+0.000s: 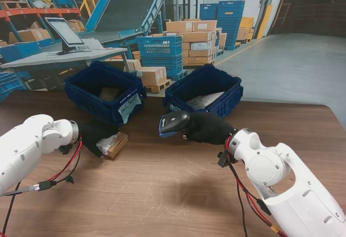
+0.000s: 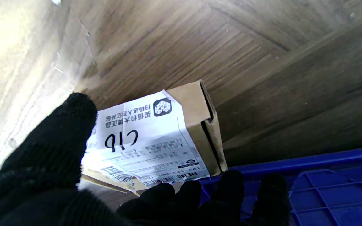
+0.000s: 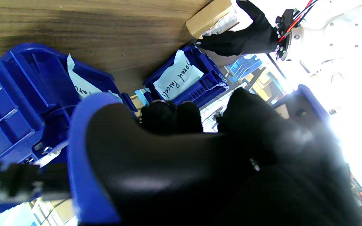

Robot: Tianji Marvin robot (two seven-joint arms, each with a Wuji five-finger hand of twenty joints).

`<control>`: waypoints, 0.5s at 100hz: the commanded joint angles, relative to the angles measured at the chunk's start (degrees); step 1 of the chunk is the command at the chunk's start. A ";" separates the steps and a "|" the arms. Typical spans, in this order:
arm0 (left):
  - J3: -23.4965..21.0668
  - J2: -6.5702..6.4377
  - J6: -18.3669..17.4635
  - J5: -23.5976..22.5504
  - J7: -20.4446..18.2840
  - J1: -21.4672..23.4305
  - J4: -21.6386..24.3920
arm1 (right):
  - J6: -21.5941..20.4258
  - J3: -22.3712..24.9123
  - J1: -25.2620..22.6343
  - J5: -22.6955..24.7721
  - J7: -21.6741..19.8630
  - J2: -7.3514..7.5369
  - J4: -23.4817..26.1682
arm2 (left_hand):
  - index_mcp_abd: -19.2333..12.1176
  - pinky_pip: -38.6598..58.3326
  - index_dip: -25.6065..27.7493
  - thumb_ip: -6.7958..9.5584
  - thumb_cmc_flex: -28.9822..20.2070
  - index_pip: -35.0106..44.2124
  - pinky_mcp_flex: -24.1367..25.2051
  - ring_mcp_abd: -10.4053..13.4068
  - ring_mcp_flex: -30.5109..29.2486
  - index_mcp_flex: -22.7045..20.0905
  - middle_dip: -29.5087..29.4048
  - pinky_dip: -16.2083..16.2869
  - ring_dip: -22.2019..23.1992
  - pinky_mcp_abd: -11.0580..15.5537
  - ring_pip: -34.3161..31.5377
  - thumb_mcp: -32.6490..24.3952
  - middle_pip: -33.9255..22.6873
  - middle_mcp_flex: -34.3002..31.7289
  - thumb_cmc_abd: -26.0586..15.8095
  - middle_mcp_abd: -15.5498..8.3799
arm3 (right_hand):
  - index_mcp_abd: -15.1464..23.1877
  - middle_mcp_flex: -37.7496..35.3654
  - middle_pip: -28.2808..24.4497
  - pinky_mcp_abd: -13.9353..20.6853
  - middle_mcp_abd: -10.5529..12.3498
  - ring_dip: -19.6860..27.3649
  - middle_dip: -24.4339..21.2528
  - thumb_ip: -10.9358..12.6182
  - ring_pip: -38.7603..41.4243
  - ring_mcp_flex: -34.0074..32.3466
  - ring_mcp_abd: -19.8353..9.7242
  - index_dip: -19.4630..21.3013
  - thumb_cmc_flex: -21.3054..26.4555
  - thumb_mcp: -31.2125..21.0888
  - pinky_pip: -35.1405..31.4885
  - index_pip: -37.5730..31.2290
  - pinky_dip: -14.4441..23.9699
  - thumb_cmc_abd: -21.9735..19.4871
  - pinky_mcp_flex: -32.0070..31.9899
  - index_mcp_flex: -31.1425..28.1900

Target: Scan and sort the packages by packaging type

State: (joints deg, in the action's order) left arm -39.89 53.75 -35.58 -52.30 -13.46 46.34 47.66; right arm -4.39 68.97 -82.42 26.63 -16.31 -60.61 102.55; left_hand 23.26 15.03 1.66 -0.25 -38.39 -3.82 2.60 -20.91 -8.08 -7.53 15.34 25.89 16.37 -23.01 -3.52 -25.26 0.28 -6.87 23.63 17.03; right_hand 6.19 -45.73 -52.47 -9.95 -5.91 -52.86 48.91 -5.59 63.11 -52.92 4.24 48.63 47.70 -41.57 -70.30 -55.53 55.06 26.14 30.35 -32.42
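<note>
A small cardboard box (image 1: 115, 144) with a white shipping label (image 2: 146, 141) lies on the wooden table (image 1: 162, 193) in front of the left blue bin (image 1: 86, 77). My left hand (image 1: 93, 134), in a black glove, is closed around it, thumb (image 2: 64, 131) on the label and fingers at its near edge. My right hand (image 1: 212, 127) is shut on a blue and black barcode scanner (image 1: 172, 123), whose head points left toward the box. In the right wrist view the scanner (image 3: 156, 169) fills the foreground, with the box (image 3: 209, 15) and left hand (image 3: 244, 37) beyond it.
Two blue bins stand at the table's far edge. The left one, with a paper tag reading "Boxed Parcels" (image 3: 181, 78), holds a brown box (image 1: 110, 93). The right bin (image 1: 230, 99) holds pale bagged parcels (image 1: 205, 99). Red cables (image 1: 70, 164) hang from both wrists.
</note>
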 commanded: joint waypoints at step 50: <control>-7.93 0.61 0.87 -3.85 0.27 4.80 3.36 | 0.05 0.19 -0.64 0.43 -0.67 -0.15 1.21 | -1.17 1.47 1.03 -1.67 2.38 1.59 -0.10 2.27 0.51 -0.27 2.19 -0.24 0.58 -1.40 -1.02 -1.36 -1.07 1.51 0.34 -0.01 | 3.59 -0.85 0.34 -0.06 -1.47 0.17 0.32 -0.51 0.19 -0.22 0.27 0.96 6.25 -4.97 -0.37 -1.43 0.36 -4.87 0.12 -3.91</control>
State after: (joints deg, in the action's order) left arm -48.20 54.19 -34.94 -55.97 -12.75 51.17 50.80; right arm -4.39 68.98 -82.62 26.86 -16.11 -60.59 102.90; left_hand 22.16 15.55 2.30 -0.26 -38.39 -2.15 2.53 -19.34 -8.90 -8.56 17.08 25.85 16.51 -23.01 -4.14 -25.26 -0.52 -6.90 23.61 16.96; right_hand 6.19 -45.73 -52.47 -9.95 -5.91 -52.86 48.91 -5.59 63.11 -52.92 4.24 48.63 47.71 -41.57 -70.30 -55.52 55.06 26.14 30.35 -32.42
